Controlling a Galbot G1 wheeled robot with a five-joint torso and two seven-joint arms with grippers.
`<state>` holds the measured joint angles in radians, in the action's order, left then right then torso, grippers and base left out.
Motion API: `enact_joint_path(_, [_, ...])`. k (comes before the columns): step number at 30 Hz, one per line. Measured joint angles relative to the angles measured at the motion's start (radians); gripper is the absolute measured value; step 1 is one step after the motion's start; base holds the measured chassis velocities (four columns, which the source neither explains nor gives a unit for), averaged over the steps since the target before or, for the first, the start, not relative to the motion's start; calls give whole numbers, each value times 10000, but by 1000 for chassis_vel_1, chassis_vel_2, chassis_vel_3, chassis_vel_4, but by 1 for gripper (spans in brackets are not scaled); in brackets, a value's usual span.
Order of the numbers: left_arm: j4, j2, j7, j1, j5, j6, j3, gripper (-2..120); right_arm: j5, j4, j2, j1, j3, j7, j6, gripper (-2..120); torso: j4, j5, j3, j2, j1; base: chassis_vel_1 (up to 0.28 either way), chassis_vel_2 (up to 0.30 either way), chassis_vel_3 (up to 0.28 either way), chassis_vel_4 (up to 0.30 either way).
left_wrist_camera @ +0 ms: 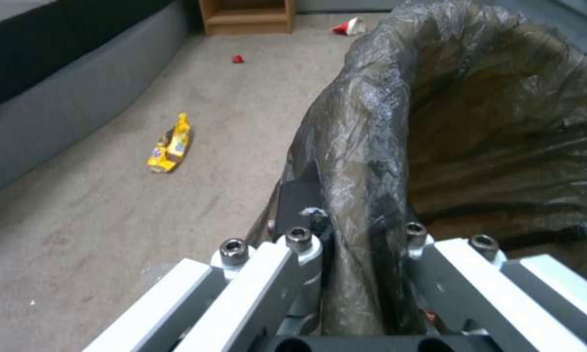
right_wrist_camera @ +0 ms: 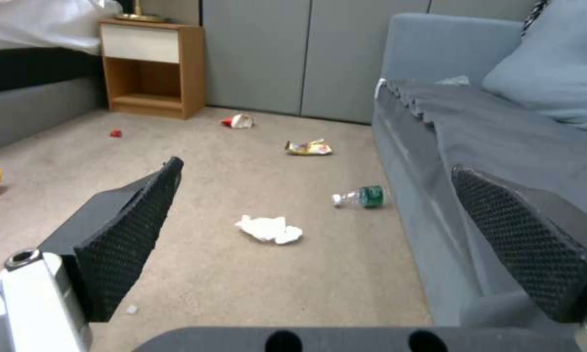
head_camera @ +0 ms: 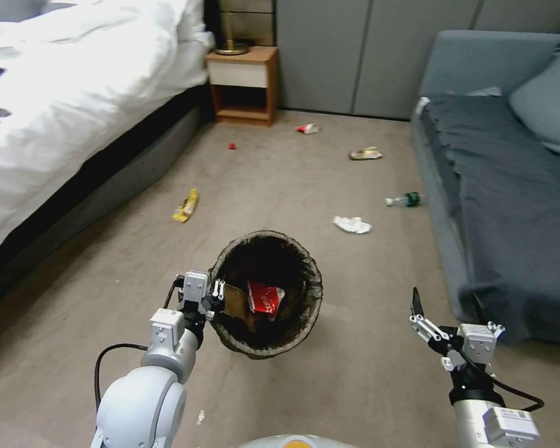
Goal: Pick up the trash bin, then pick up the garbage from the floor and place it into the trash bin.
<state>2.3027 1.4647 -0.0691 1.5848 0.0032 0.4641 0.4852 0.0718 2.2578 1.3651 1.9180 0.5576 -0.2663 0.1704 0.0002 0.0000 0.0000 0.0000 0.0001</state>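
Note:
The trash bin (head_camera: 312, 277), lined with a dark bag, hangs tilted above the floor (head_camera: 280, 180). My left gripper (head_camera: 215, 297) is shut on its near-left rim (left_wrist_camera: 371, 122). Inside lie a red-and-white wrapper (head_camera: 266, 298) and brown paper (head_camera: 233, 303). My right gripper (head_camera: 446, 300) is open and holds nothing, low by the sofa. Garbage on the carpet: a white tissue (head_camera: 352, 224) (right_wrist_camera: 269, 229), a green bottle (head_camera: 404, 200) (right_wrist_camera: 361, 196), a yellow wrapper (head_camera: 185, 206) (left_wrist_camera: 169, 146), a snack wrapper (head_camera: 365, 153) (right_wrist_camera: 308, 147), a red-and-white wrapper (head_camera: 307, 129) and a small red bit (head_camera: 232, 147).
A bed (head_camera: 62, 93) with white bedding runs along the left. A wooden nightstand (head_camera: 242, 87) stands at the back. A grey sofa (head_camera: 510, 205) lines the right side, close to my right arm. Open carpet lies between them.

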Motion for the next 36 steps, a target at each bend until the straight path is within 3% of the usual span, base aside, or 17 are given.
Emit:
enact_joint_path(17, [-41,32,13,0,7,-61,3,5,175,-96,21,-161,-47,-391,-124,100,-3,0,-1,0,-1,-4,3,3,-2])
enact_joint_path(36, [-97,62,-30,-60,44,-144,-43,5,111,-172,29,-169,-76,-496,-135,100,-3,1,0,0,-1,-185,185,179,-179])
